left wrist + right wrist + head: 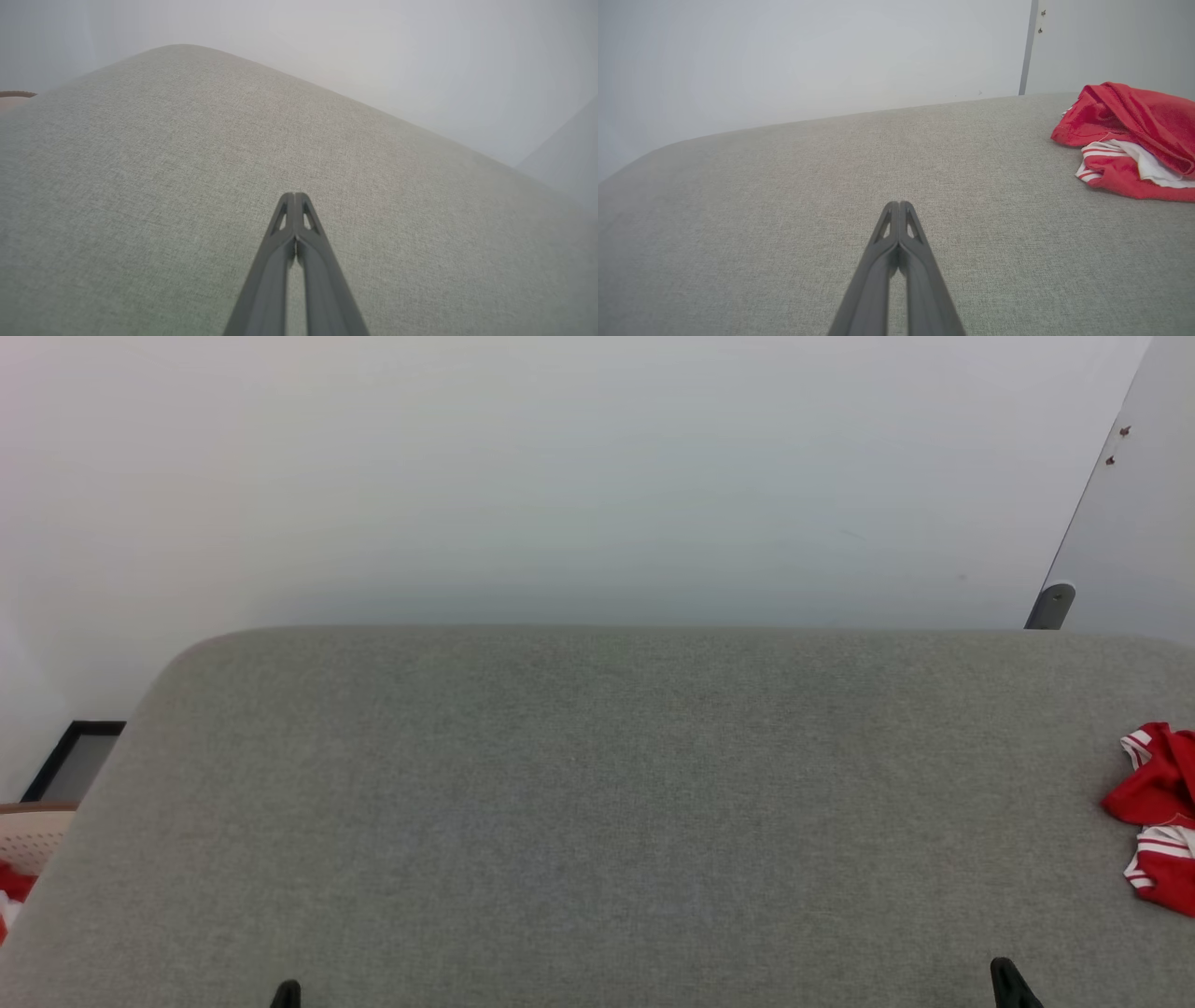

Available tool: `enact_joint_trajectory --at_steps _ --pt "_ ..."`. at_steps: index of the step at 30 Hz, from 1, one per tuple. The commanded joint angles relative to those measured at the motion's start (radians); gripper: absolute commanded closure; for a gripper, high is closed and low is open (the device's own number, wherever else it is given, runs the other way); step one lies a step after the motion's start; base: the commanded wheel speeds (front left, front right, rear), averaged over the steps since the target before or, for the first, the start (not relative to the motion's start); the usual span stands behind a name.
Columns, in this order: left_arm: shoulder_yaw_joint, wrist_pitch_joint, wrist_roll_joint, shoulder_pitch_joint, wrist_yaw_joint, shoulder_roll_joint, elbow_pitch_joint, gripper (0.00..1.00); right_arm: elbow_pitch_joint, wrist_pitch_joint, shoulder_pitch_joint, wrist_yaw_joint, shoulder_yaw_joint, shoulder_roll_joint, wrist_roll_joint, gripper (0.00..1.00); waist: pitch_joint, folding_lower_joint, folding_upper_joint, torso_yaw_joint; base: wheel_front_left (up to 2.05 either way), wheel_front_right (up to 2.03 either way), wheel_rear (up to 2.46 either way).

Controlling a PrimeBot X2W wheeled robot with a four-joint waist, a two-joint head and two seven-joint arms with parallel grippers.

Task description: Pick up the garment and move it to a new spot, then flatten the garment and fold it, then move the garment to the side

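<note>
Heaped at right edge of grey fabric worktop (597, 784): crumpled red jersey cloth with white striped trim (1125, 121), lettering unseen, possibly the garment; neither flat nor folded. Pressed together, empty: left tool (295, 198) and right tool (899, 205).

Grey fabric surface (597, 803) — plain white wall (560, 476) behind it.

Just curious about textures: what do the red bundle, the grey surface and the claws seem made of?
Red bundle: thin, slightly shiny knit, probably polyester; soft folds. Grey surface: matte woven fabric, weave visible. Left claw and right claw: dark matte plastic, likely; cut-out tips.
</note>
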Motion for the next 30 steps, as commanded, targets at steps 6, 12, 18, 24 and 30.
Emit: enact_joint_trajectory --at_steps 6,12,18,24,30 --pt "0.014 0.033 -0.125 -0.051 -0.002 -0.007 -0.026 1.0 -0.01 0.033 -0.054 0.0 -0.014 0.003 0.16 1.0 0.007 0.0 -0.0001 -0.002 0.0 0.0 0.0" --pt "0.018 0.058 -0.211 -0.07 -0.002 -0.018 -0.032 1.0 -0.006 0.058 -0.076 0.0 -0.019 0.005 0.269 1.0 0.012 0.0 -0.0001 -0.003 0.0 0.0 0.0" --pt "0.023 0.082 -0.291 -0.089 -0.003 -0.03 -0.037 1.0 -0.003 0.081 -0.097 0.0 -0.024 0.008 0.369 1.0 0.018 0.0 -0.0001 -0.005 0.0 0.0 0.0" --pt "0.026 0.101 -0.354 -0.103 -0.003 -0.038 -0.041 1.0 0.0 0.1 -0.113 0.0 -0.029 0.01 0.449 1.0 0.022 0.0 -0.0001 -0.006 0.0 0.0 0.0" --pt "0.031 0.122 -0.425 -0.119 -0.004 -0.048 -0.046 1.0 0.004 0.121 -0.131 0.0 -0.034 0.012 0.538 1.0 0.028 0.0 -0.0001 -0.008 0.0 0.0 0.0"
